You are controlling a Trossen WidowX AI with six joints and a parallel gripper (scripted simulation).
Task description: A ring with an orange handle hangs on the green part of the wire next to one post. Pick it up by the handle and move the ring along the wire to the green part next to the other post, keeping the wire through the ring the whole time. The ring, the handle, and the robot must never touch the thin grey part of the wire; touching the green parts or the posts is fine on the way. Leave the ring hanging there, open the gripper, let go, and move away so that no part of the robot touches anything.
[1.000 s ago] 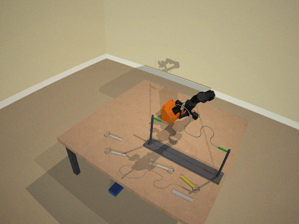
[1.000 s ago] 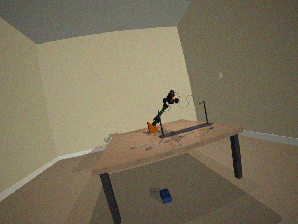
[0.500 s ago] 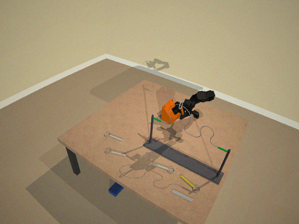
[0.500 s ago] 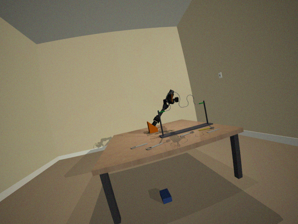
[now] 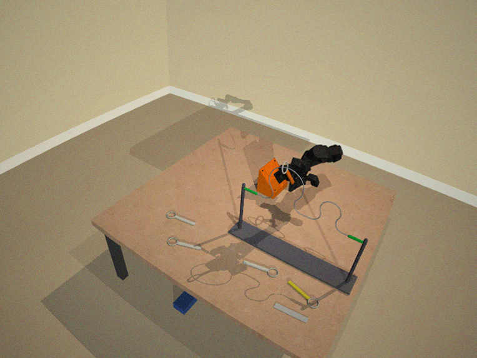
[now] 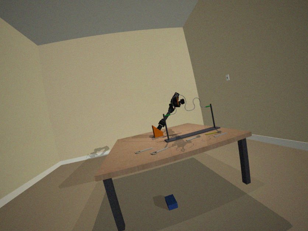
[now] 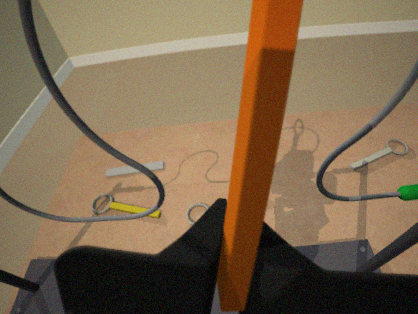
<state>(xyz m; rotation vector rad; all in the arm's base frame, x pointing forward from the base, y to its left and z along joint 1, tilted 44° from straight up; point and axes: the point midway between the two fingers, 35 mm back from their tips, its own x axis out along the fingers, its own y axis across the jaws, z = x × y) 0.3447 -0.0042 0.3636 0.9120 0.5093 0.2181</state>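
My gripper (image 5: 285, 176) (image 6: 177, 101) (image 7: 228, 207) is shut on the orange handle (image 5: 290, 177) (image 6: 177, 99) (image 7: 260, 125) and holds it upright, high above the table. The ring at the handle's top is out of the wrist view; in the top view it looks threaded on the thin grey wire (image 5: 328, 204) (image 6: 192, 104) (image 7: 75, 120), on a high loop not far from the left post (image 5: 241, 207) (image 6: 165, 126). I cannot tell if ring and wire touch. Green parts sit at the left post (image 5: 251, 190) (image 6: 167, 115) (image 7: 409, 190) and at the right post (image 5: 355, 238) (image 6: 207, 106).
The posts stand on a dark base plate (image 5: 292, 255) (image 6: 191, 134). An orange wedge (image 5: 268, 181) (image 6: 156, 131) stands behind it. Spare grey-handled rings (image 5: 180, 218) (image 5: 183, 244) (image 7: 380, 155), a yellow-handled ring (image 5: 299, 290) (image 7: 130, 209) and a grey bar (image 5: 290, 312) (image 7: 135, 169) lie on the table. A blue block (image 5: 185, 302) (image 6: 171, 201) lies on the floor.
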